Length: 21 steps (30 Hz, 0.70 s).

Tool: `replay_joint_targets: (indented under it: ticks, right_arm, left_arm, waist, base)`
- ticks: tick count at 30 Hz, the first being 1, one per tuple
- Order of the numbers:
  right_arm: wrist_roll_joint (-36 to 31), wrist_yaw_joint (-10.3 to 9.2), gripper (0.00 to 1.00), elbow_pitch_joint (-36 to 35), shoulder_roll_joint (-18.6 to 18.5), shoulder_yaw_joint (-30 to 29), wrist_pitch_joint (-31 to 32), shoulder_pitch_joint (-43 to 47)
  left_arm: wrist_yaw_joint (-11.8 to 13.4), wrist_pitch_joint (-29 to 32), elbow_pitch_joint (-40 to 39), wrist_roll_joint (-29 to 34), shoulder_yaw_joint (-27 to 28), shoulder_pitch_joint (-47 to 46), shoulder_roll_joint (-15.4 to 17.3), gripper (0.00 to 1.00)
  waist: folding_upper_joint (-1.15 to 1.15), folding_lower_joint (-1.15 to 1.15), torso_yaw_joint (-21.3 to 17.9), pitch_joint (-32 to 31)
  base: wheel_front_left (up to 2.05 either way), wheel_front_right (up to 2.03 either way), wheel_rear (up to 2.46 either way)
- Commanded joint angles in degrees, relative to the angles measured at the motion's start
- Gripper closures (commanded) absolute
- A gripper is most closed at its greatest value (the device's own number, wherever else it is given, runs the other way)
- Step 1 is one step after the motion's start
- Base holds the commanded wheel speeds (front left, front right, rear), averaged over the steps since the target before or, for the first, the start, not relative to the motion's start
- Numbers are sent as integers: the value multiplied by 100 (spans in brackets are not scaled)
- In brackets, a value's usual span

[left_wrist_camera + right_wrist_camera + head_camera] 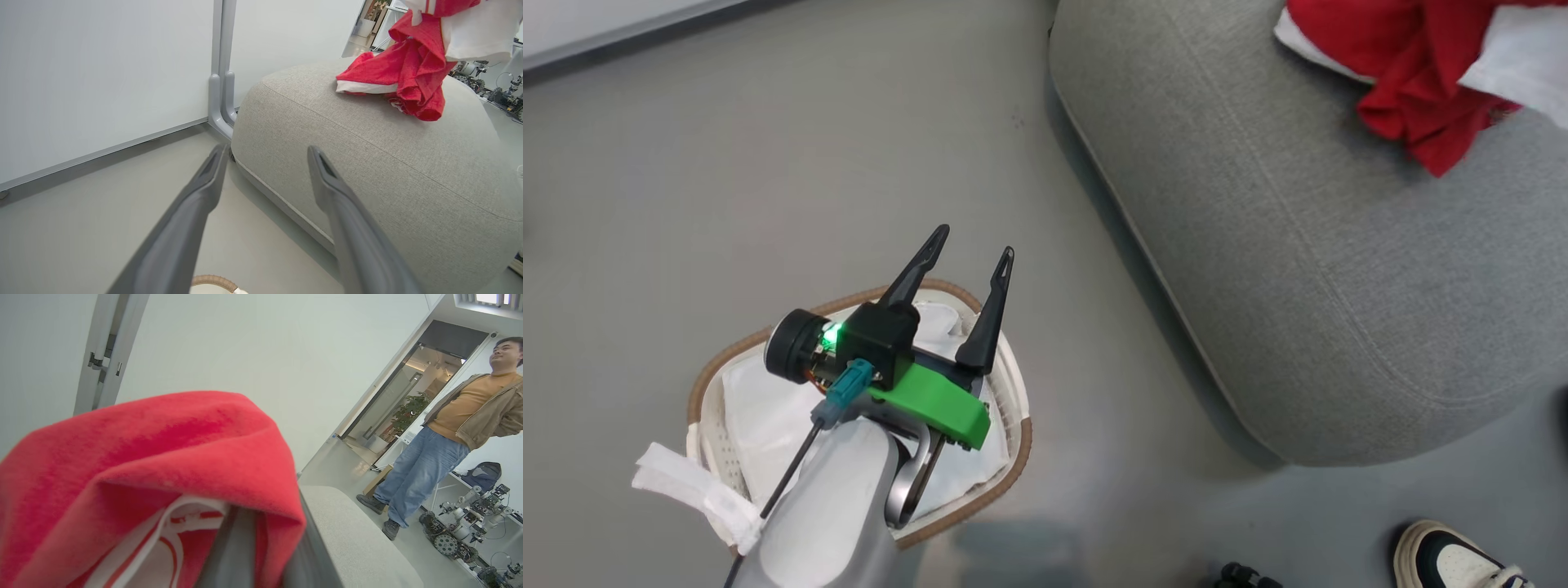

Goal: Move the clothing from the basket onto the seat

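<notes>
Hovering over the basket [707,376] at the head view's 7 o'clock, the left gripper [976,241] has its two dark fingers spread wide with nothing between them, tips aimed toward 12 o'clock. Under it the basket shows a white cloth liner [760,408]. The seat [1298,245] stands on the floor toward 2 o'clock from the basket, apart from it. The clothing [1413,73] lies bunched on the seat's top at the far 1 o'clock corner, red with white trim. In the left wrist view the left gripper [267,150] frames the seat [367,163], and the clothing [408,77] sits at 1 o'clock, part resting on the cushion and part rising out of frame; the basket's brown rim [212,281] peeks in at 6 o'clock. In the right wrist view the clothing [143,449] drapes over the right gripper [269,547], hiding the tips, and it pinches the fabric. A person [449,437] stands at 3 o'clock beyond the seat [351,531].
</notes>
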Motion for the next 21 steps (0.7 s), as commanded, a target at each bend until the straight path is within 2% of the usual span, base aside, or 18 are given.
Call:
replay_joint_targets:
  ticks: [1,7,16,17,18,19,20,21]
  right_arm:
    - [-93,-8,100,146,-87,-188,-12,-103]
    - [-459,-8,100,599,-208,-1244,-12,-137]
    - [-897,-8,98,670,347,-2343,-12,466]
    - [-952,-8,86,656,427,-2417,-12,569]
    - [-982,-8,64,641,496,-2481,-12,638]
    - [-1023,-8,25,624,548,-2554,-12,720]
    - [-1039,-8,0,608,602,-2603,-12,772]
    - [-1057,-8,0,572,680,-2671,-12,834]
  left_arm:
    - [-18,0,-19,24,26,-123,43,0]
    - [-19,0,-41,83,-68,-287,83,0]
    - [-19,0,-67,140,-51,-481,107,0]
    - [-19,0,-58,145,-45,-483,106,0]
    - [-19,0,-51,148,-35,-483,106,0]
    - [-19,0,-42,150,-23,-481,106,0]
    - [-19,0,-28,150,-12,-482,108,0]
    - [-19,0,-7,142,-7,-481,109,0]
  waist:
    - [-1,0,466,490]
    - [-1,0,761,950]
    - [-1,0,944,1413]
    - [-1,0,945,1426]
    - [-1,0,942,1434]
    - [-1,0,932,1437]
    - [-1,0,922,1437]
    - [-1,0,911,1418]
  base:
    - [0,0,0]
    - [0,0,0]
    - [0,0,0]
    - [0,0,0]
    - [0,0,0]
    - [0,0,0]
    - [0,0,0]
    - [0,0,0]
